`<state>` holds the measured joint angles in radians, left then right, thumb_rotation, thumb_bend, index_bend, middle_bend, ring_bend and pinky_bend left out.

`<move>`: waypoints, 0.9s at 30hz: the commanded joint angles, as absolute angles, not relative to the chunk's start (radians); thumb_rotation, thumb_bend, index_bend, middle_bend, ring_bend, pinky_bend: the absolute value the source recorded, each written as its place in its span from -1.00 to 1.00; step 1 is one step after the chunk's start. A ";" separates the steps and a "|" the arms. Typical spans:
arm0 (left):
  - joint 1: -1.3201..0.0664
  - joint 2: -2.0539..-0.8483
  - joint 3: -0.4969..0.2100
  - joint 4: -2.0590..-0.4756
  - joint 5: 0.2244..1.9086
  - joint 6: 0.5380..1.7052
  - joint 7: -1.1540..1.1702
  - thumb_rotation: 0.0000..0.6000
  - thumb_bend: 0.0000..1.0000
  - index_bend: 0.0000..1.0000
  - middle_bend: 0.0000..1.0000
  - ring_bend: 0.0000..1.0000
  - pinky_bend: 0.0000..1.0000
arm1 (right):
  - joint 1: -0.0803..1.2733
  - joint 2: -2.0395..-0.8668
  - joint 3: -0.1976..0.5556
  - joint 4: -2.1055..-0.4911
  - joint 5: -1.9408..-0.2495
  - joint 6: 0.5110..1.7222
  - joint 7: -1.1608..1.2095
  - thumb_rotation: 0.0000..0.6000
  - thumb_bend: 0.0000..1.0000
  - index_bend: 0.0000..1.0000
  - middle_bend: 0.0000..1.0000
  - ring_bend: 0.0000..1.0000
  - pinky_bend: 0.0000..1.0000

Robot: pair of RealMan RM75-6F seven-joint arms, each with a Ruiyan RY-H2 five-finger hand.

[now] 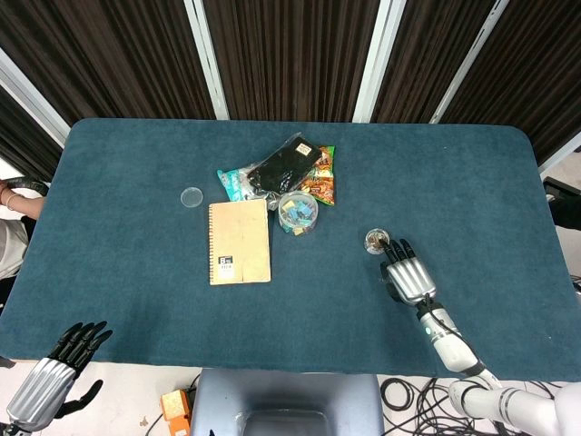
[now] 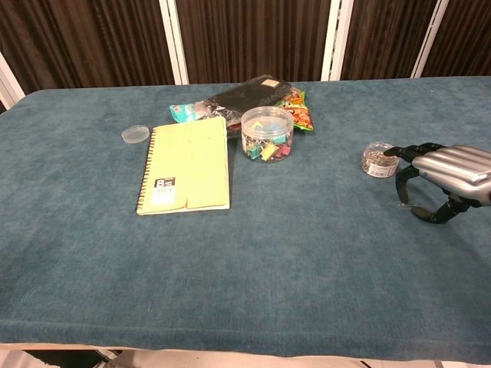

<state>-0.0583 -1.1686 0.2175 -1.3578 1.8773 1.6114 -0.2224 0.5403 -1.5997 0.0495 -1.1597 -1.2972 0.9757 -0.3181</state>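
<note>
Both views are evenly and brightly lit from overhead, with soft light and no hard shadows. On the bench point(image 1: 136, 182) things cast only faint, short shadows; in the chest view a thin one lies under the right hand point(image 2: 449, 172) toward six o'clock. The hand's metal back catches a mild sheen, and the clear tub point(image 2: 267, 132) shows small highlights. Focus is sharp across the middle. The head view bends slightly at its edges, and the dark curtains at twelve o'clock lose detail.
</note>
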 commanded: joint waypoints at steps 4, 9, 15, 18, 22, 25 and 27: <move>-0.056 -1.168 0.218 -1.352 1.878 1.617 -0.228 1.00 -0.24 -1.00 -1.00 -1.00 -1.00 | 0.538 -1.608 0.049 -1.151 -1.303 0.976 -0.316 1.00 -0.28 0.06 -1.00 -1.00 -1.00; -0.057 -1.169 0.218 -1.350 1.873 1.609 -0.230 1.00 -0.24 -1.00 -1.00 -1.00 -1.00 | 0.535 -1.617 0.048 -1.138 -1.313 0.982 -0.311 1.00 -0.28 0.23 -1.00 -1.00 -1.00; -0.058 -1.168 0.219 -1.352 1.875 1.607 -0.225 1.00 -0.24 -1.00 -1.00 -1.00 -1.00 | 0.534 -1.624 0.051 -1.126 -1.321 0.985 -0.296 1.00 -0.28 0.34 -0.98 -1.00 -1.00; -0.057 -1.167 0.218 -1.354 1.874 1.609 -0.223 1.00 -0.24 -1.00 -1.00 -1.00 -1.00 | 0.534 -1.625 0.051 -1.124 -1.327 0.987 -0.294 1.00 -0.28 0.36 -0.98 -1.00 -1.00; -0.058 -1.167 0.219 -1.356 1.873 1.605 -0.222 1.00 -0.24 -1.00 -1.00 -1.00 -1.00 | 0.531 -1.625 0.050 -1.123 -1.334 0.991 -0.286 1.00 -0.28 0.39 -0.96 -1.00 -1.00; -0.057 -1.168 0.218 -1.355 1.872 1.606 -0.222 1.00 -0.25 -1.00 -1.00 -1.00 -1.00 | 0.528 -1.624 0.048 -1.121 -1.342 0.996 -0.282 1.00 -0.28 0.40 -0.95 -1.00 -1.00; -0.056 -1.168 0.218 -1.355 1.872 1.607 -0.222 1.00 -0.24 -1.00 -1.00 -1.00 -1.00 | 0.527 -1.623 0.047 -1.119 -1.344 0.997 -0.281 1.00 -0.28 0.42 -0.95 -1.00 -1.00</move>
